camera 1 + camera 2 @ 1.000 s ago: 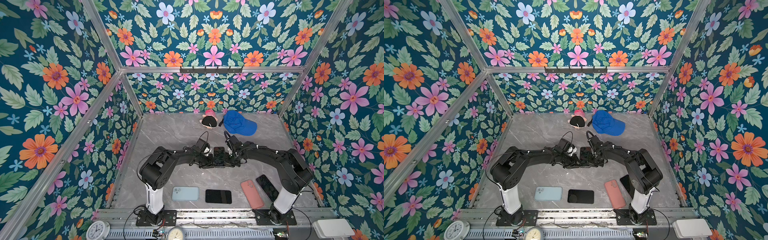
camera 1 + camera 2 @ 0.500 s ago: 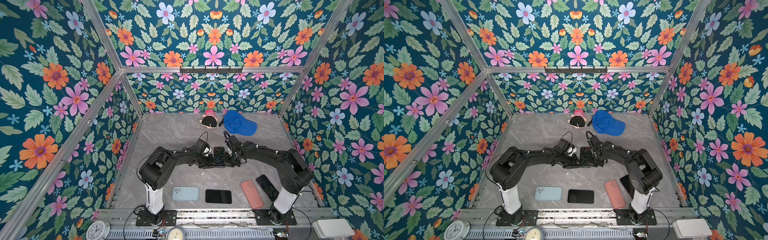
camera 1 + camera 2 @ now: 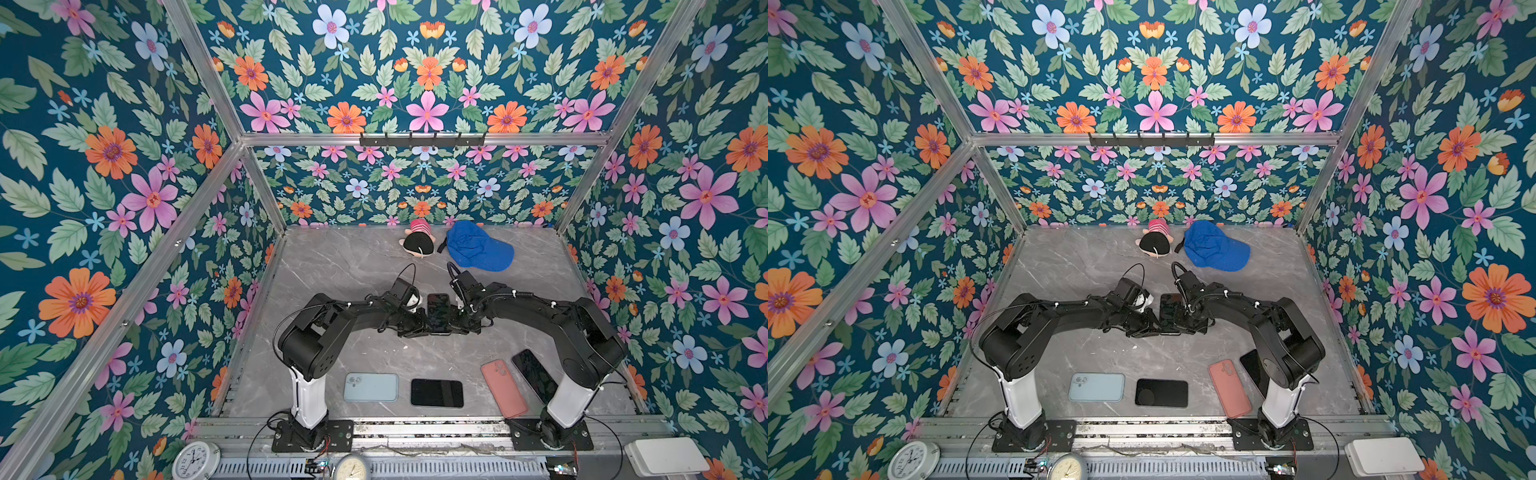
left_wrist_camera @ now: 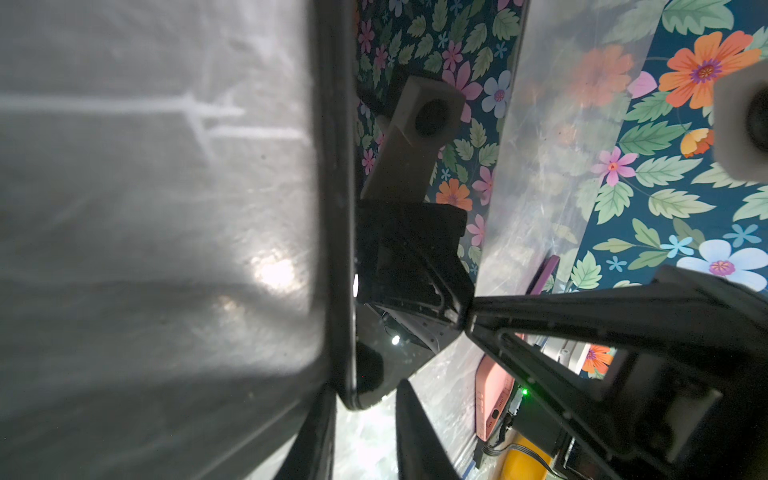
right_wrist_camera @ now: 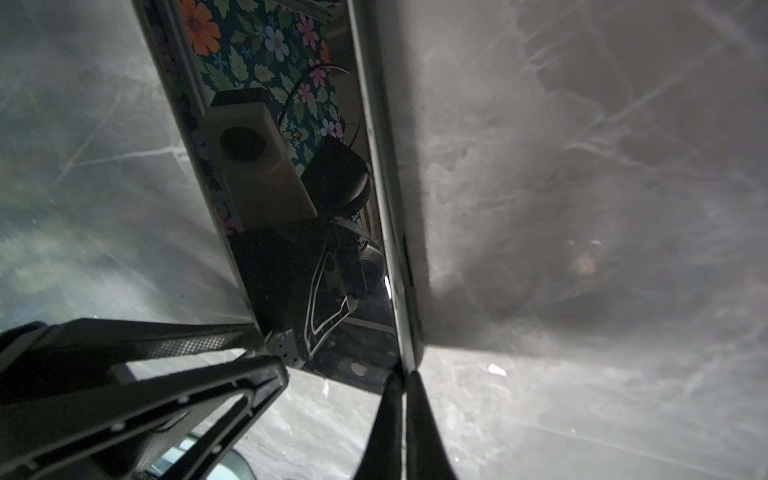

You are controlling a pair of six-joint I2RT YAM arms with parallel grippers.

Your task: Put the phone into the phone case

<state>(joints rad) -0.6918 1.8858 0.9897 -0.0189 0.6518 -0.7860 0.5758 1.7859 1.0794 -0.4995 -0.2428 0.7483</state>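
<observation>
Glass-fronted and glossy, the phone [image 3: 439,309] looked stiff, slick and breakable, midway between the surface's [image 3: 365,270] side edges. Left claw [image 4: 365,399] stood part open at its near end; right claw [image 5: 402,376], fully closed and empty, touched its rim. Thin edges seemed safest to grip.

Teal walls [image 3: 124,166] with pink and orange flowers around my black arms [image 3: 332,320]; grey marbled table [image 3: 353,266], black phone [image 3: 438,311], blue cap [image 3: 478,249], pale-blue case [image 3: 370,387], salmon-pink case [image 3: 503,388].
</observation>
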